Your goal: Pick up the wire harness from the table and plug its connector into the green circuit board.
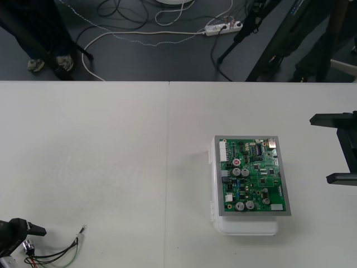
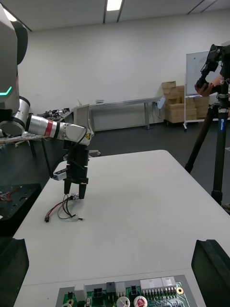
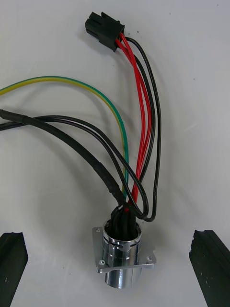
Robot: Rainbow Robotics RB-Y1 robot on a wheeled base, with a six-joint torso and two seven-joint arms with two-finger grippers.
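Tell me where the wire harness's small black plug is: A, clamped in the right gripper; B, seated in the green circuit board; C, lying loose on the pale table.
C: the small black plug lies on the pale table near the open left gripper.

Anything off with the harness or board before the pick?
Nothing stands out. The harness lies loose on the table, wires intact, its socket between the fingers of the open left gripper, plug free. The green board sits on its white base. The right gripper is open at the right.
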